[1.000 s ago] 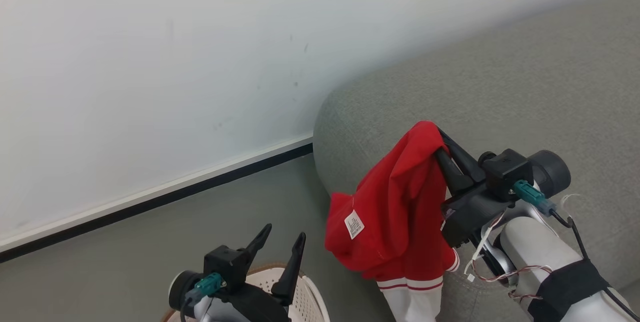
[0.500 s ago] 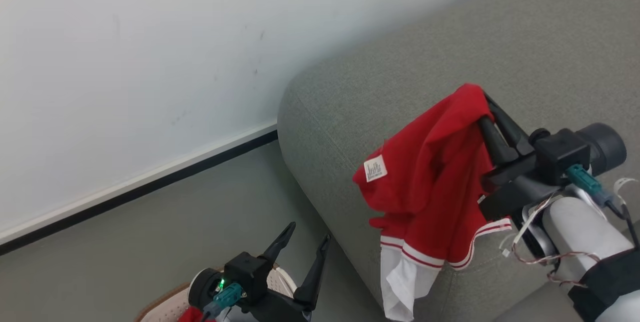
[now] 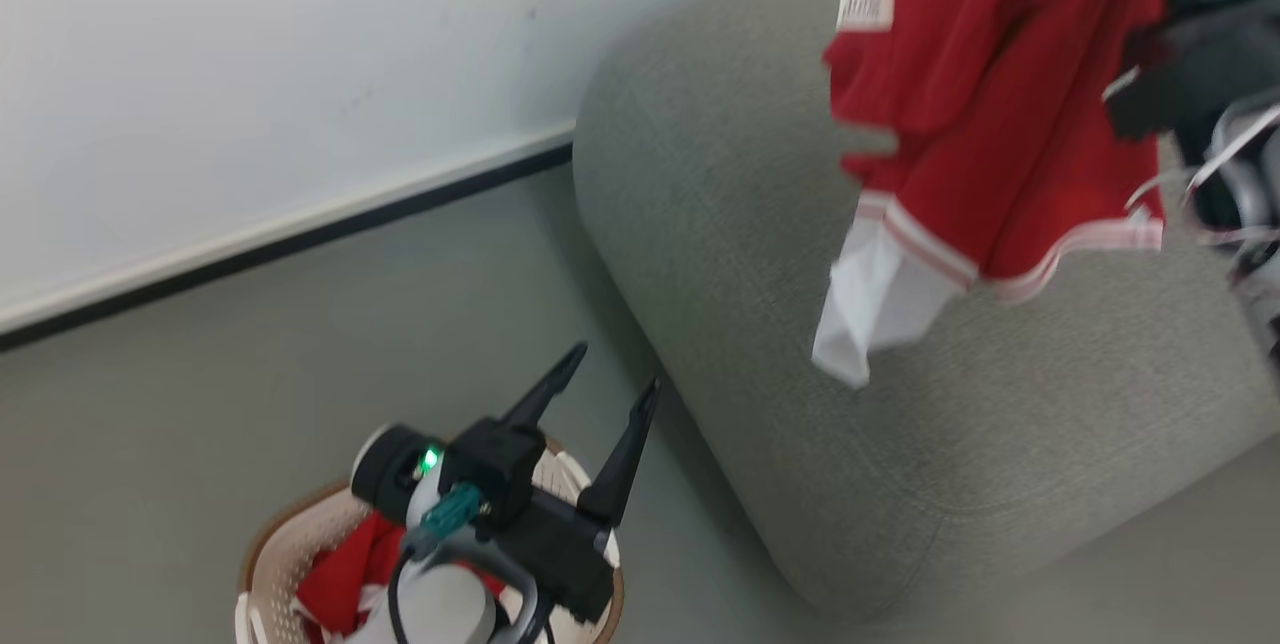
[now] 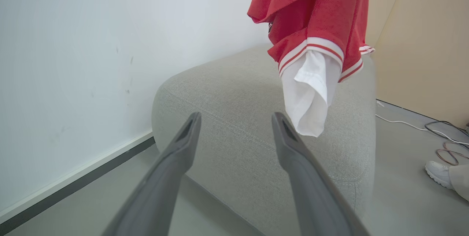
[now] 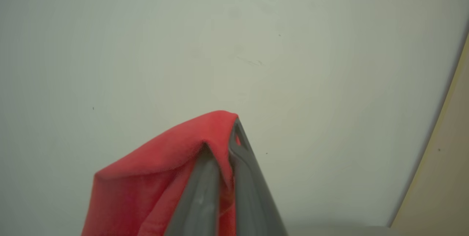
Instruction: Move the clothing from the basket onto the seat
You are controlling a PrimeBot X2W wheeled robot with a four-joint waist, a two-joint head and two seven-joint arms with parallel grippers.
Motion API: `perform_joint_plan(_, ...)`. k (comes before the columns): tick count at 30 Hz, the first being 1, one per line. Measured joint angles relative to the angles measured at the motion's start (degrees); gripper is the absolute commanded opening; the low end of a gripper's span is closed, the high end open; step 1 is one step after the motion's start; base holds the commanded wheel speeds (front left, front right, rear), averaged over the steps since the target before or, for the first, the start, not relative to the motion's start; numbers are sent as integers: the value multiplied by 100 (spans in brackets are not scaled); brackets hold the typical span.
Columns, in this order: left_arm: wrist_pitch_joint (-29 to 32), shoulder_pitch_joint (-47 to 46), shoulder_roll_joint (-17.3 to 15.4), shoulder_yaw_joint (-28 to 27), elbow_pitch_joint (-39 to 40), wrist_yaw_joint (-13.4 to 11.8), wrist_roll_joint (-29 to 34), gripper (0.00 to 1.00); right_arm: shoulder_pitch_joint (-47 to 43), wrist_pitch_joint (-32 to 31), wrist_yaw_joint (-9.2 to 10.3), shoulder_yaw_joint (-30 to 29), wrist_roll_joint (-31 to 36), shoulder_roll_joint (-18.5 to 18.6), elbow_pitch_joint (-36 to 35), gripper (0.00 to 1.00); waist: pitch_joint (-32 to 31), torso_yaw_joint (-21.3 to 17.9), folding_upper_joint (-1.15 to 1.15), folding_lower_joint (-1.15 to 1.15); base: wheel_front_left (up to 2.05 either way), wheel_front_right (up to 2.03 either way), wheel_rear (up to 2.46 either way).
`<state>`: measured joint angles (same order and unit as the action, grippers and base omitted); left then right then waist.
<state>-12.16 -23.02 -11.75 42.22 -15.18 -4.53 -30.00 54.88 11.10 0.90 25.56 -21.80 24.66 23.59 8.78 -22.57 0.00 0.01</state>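
While the right end effector (image 5: 224, 137) clamps the red white-trimmed garment (image 3: 990, 114) over the grey fabric seat (image 3: 760, 324), release near the edge could drop it; left end effector (image 3: 615, 369) spread apart

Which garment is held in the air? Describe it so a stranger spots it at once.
Start at the big grey sofa cushion beside the white wall. Above it hangs a red garment, pinched in the right gripper, with striped trim and a white panel dangling lowest. Unlike the red clothing bundled in the cream basket on the floor, it hangs in the air.
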Motion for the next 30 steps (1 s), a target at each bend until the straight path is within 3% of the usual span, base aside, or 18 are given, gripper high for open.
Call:
perform_joint_plan(8, 302, -705, -11, 116, 223, 52, 291, 100, 1216, -169, -136, -439, -238, 122, 808, 0, 595, 321, 1, 1, 0, 0, 0)
perform_joint_plan(17, 519, -915, -132, 229, 646, 100, 524, 100, 1845, -298, -65, -713, -238, 453, 1443, 0, 1321, 631, 1, 1, 0, 0, 0)
perform_joint_plan(25, 712, -1108, -442, 149, 1044, 91, 653, 100, 1842, -222, 118, -900, -366, 423, 1853, 0, 1994, 748, 1, 1, 0, 0, 0)
perform_joint_plan(30, 854, -1230, -648, 76, 1293, 47, 751, 100, 1724, -86, 136, -991, -582, 82, 2045, 0, 2409, 723, 1, 1, 0, 0, 0)
